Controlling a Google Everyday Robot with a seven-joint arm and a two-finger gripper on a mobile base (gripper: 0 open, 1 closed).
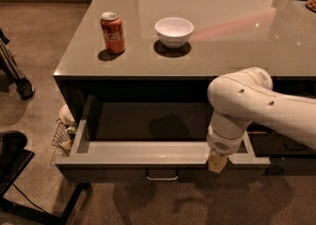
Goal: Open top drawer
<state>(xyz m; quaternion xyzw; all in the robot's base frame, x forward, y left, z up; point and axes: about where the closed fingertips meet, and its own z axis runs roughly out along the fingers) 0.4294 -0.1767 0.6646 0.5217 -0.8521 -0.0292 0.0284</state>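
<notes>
The top drawer (148, 152) stands pulled far out from under the grey counter (207, 36). Its light grey box interior is empty. Its small metal bar handle (161, 175) shows at the middle of the dark front edge. My white arm reaches in from the right. My gripper (217, 162) hangs over the drawer's front wall, right of the handle and apart from it.
A red soda can (112, 32) and a white bowl (174, 31) stand on the counter. A second dark drawer front (289, 146) sits to the right under my arm. A wire basket (63, 137) lies on the floor at left. A black chair base (19, 179) is at the lower left.
</notes>
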